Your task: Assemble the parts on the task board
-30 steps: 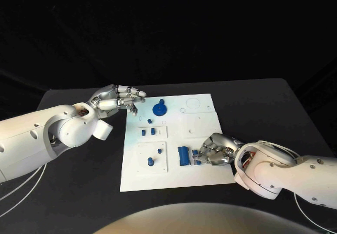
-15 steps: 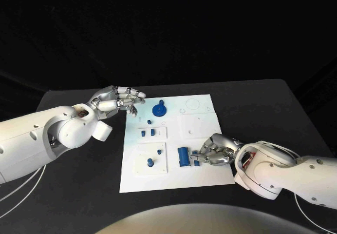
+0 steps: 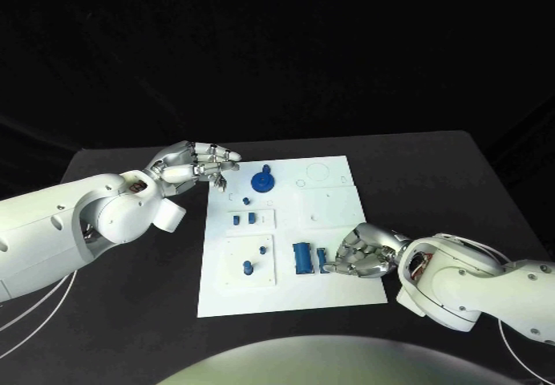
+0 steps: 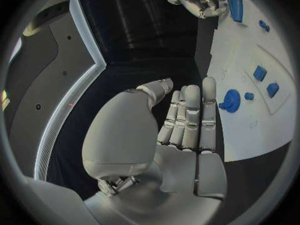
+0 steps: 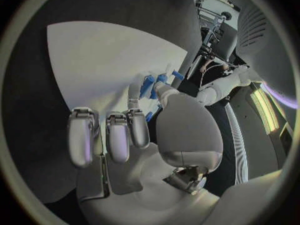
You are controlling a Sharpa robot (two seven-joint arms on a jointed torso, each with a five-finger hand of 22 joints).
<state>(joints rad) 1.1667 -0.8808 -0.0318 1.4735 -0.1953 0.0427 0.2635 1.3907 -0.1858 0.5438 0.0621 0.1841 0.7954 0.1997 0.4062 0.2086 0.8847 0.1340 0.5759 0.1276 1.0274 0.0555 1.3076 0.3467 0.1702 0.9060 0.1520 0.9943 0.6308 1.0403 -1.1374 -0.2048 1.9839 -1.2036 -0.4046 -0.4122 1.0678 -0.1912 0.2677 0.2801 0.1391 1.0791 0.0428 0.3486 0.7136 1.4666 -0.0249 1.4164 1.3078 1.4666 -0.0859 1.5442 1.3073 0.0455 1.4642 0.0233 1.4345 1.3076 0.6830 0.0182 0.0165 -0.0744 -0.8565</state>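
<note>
The white task board (image 3: 330,301) lies mid-table. On it sit a round blue part (image 3: 264,180), small blue pieces (image 3: 236,217) on an inset plate, and a long blue block (image 3: 303,257). My right hand (image 3: 366,252) hovers at the board's near right side. Its thumb and a finger are near a small blue part (image 3: 322,260) beside the long block, seen between the fingers (image 5: 149,85) in the right wrist view. My left hand (image 3: 192,164) hovers off the board's far left corner, holding nothing, its fingers (image 4: 190,115) stretched side by side. The round part (image 4: 230,101) lies just beyond them.
Two more small blue pieces (image 3: 246,265) sit on the near inset plate. The board's right half (image 3: 327,207) carries white plates with holes and rings. Black table (image 3: 439,184) surrounds the board on all sides.
My right hand has slid slightly toward the table's near edge, staying at the small blue part. The left hand has stayed still.
</note>
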